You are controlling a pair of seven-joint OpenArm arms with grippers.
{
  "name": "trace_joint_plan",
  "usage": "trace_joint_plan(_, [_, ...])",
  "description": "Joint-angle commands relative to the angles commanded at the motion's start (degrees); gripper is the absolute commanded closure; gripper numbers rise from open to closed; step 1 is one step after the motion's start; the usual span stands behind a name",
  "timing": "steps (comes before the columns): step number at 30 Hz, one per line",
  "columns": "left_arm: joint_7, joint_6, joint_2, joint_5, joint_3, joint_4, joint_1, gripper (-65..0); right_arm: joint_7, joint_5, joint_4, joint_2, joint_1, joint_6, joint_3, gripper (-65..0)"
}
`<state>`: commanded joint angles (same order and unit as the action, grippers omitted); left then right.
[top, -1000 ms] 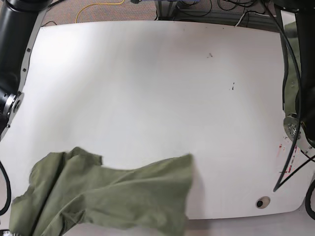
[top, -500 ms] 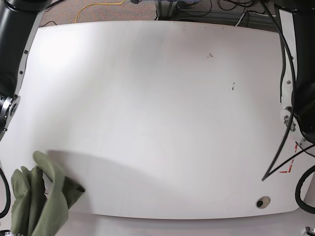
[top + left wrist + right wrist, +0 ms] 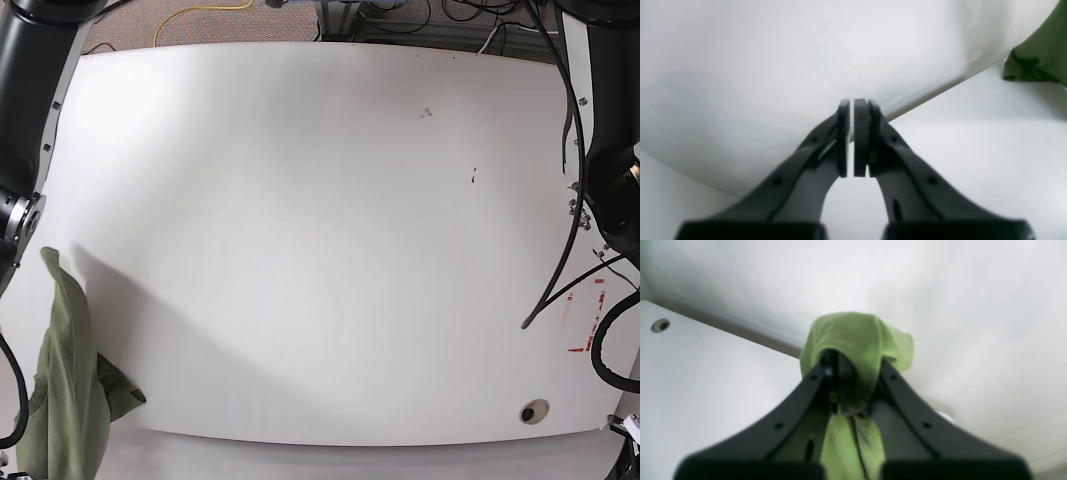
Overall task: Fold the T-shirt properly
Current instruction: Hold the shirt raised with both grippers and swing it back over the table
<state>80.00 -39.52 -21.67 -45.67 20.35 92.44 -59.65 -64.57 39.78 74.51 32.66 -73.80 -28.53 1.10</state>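
Note:
The olive green T-shirt [image 3: 62, 380] hangs bunched in a narrow strip at the left front edge of the white table [image 3: 320, 250], mostly off the tabletop. In the right wrist view my right gripper [image 3: 853, 368] is shut on the T-shirt [image 3: 857, 336], whose cloth drapes over the fingertips and trails down between the fingers. My left gripper [image 3: 852, 106] is shut and empty above the table [image 3: 973, 150]; a corner of the T-shirt [image 3: 1040, 56] shows far off at the top right. Part of my left gripper shows at the lower right edge of the base view.
The black arm links stand at the left edge [image 3: 25, 110] and right edge [image 3: 610, 150] of the base view. A cable loop [image 3: 565, 290] hangs at the right. A small round hole [image 3: 533, 412] sits near the front right corner. Red tape marks [image 3: 585, 345] lie beside it.
The T-shirt was spread along the table's front edge; it has been pulled left and up into a narrow hanging strip at the left edge. The arm on the right has shifted upward.

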Motion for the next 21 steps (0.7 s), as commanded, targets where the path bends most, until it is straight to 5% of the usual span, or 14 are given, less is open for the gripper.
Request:
trace_joint_plan(8, [0.00,0.00,-0.44,0.00,0.79,0.09,1.58,0.0,0.00,0.00,-0.09,-5.36,-6.24,0.00,-6.51,0.0])
trace_joint_plan(16, [0.00,0.00,-2.20,0.00,0.79,0.09,3.78,0.0,-0.09,-0.44,-0.35,-12.48,-14.68,0.00,-7.03,0.0])
trace_joint_plan(21, [0.00,0.00,-2.37,0.00,0.79,0.09,4.48,0.0,-0.18,-0.53,-0.44,-13.89,-15.50,0.00,-7.03,0.0])
